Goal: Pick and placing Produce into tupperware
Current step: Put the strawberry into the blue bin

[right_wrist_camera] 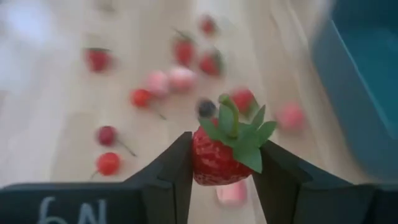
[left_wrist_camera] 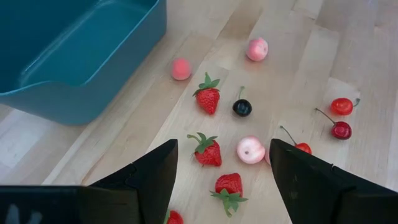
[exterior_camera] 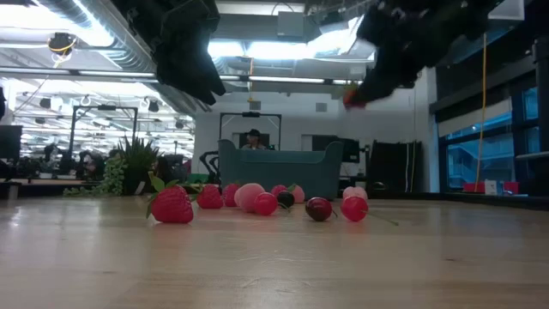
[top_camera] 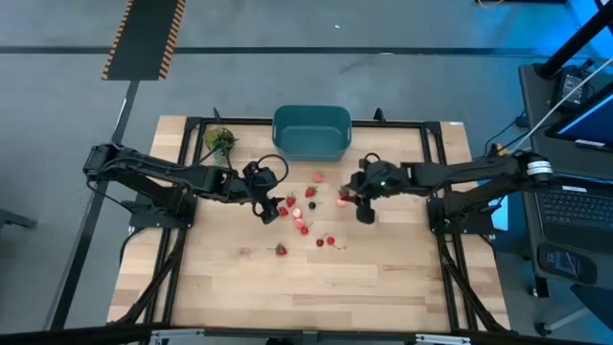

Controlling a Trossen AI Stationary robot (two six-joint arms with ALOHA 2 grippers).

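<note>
Between the two dark fingers of my right gripper [right_wrist_camera: 219, 171] sits one strawberry [right_wrist_camera: 219, 158], red with a green top; my jaws are clamped on its two sides, and it is lifted clear of the wood. Seen from above, this gripper [top_camera: 351, 198] hangs over the right part of the table [top_camera: 383, 287], near the right end of the scattered fruit and a little nearer than the tub.

After this I go from the biggest thing to the smallest. The wooden table carries everything. At its far edge, about in the middle, stands the teal tupperware [top_camera: 311, 132], a rectangular tub with rounded corners; I cannot see any fruit inside it. To the left of the tub, near the far left corner, lies a green leafy bunch [top_camera: 219, 141].

My left gripper [top_camera: 268, 205] hangs above the left end of the fruit, with the jaws standing wide apart and nothing between them. Its own camera looks down on the tub corner [left_wrist_camera: 81, 56] and on the fruit below.

The rest of the produce [top_camera: 306, 216] lies loose on the wood between my two grippers, nearer than the tub: several strawberries [left_wrist_camera: 208, 99] with green tops, some pale pink round pieces [left_wrist_camera: 250, 150], red cherries [left_wrist_camera: 341, 106] with stems, and one very dark cherry [left_wrist_camera: 242, 107].
</note>
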